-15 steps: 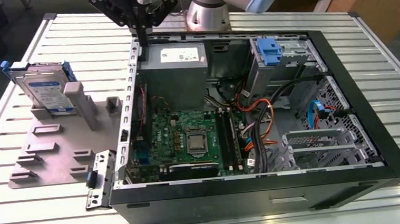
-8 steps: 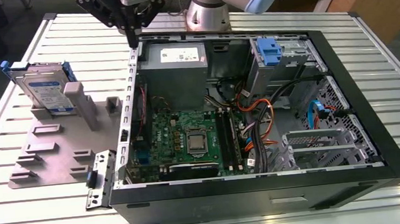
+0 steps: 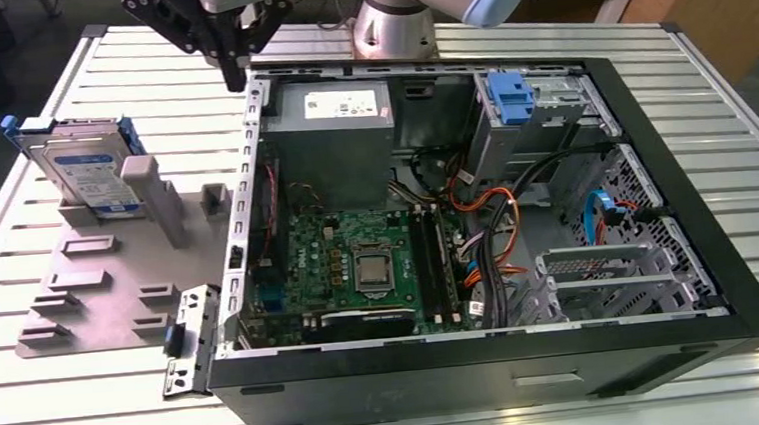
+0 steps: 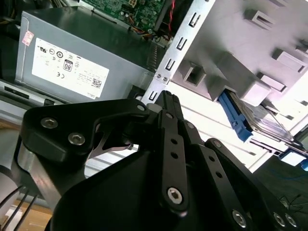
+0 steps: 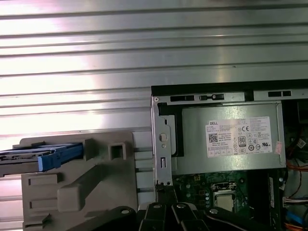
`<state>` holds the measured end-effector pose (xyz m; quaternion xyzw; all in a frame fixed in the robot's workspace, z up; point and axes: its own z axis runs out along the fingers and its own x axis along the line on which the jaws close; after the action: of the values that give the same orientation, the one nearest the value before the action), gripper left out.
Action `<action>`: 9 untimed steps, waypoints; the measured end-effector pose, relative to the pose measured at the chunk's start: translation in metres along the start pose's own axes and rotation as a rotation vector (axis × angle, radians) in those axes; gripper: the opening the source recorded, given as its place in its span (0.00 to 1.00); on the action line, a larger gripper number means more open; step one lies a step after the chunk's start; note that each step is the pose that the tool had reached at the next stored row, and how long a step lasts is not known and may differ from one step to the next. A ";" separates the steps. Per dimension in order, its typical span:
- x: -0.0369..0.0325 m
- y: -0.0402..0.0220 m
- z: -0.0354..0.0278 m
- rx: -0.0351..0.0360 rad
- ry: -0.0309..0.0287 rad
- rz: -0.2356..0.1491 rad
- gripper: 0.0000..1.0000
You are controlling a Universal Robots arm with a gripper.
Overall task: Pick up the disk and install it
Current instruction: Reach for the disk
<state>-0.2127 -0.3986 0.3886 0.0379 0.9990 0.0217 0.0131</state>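
Gripper (image 3: 234, 79) closed, empty, near case (image 3: 498, 375) corner; disk (image 3: 70, 144), white-blue label (image 3: 90, 181), standing in fixture (image 3: 104, 292).

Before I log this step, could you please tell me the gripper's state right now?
Gripper: closed, holding nothing; the disk stands apart in the grey holder.

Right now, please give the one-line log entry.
gripper: shut, empty, near edge of case | disk: upright in grey fixture, untouched | install: not done
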 end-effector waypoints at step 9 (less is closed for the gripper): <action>0.0088 -0.0007 0.0004 0.0001 0.0001 0.000 0.11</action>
<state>-0.2216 -0.3986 0.3880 0.0379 0.9990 0.0217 0.0131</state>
